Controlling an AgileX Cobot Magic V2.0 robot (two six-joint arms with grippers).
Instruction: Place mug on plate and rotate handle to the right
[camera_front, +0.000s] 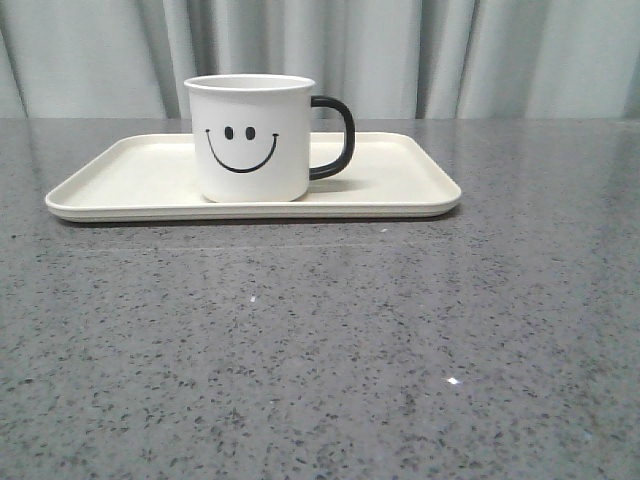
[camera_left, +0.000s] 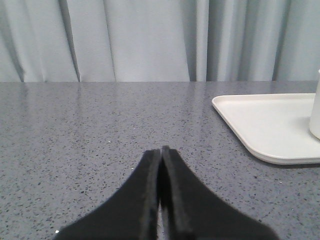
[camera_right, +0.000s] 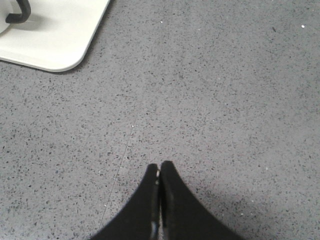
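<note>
The white mug (camera_front: 250, 138) with a black smiley face stands upright on the cream plate (camera_front: 130, 180), near its middle. Its black handle (camera_front: 337, 137) points to the right in the front view. Neither gripper shows in the front view. My left gripper (camera_left: 160, 149) is shut and empty over the bare table, to the left of the plate (camera_left: 270, 122); a sliver of the mug (camera_left: 315, 107) shows at that view's edge. My right gripper (camera_right: 159, 165) is shut and empty over the table, apart from the plate's corner (camera_right: 60, 40); part of the handle (camera_right: 19, 12) shows there.
The grey speckled table (camera_front: 330, 350) stretches wide in front of the plate. Pale curtains (camera_front: 450, 50) hang behind the table's far edge.
</note>
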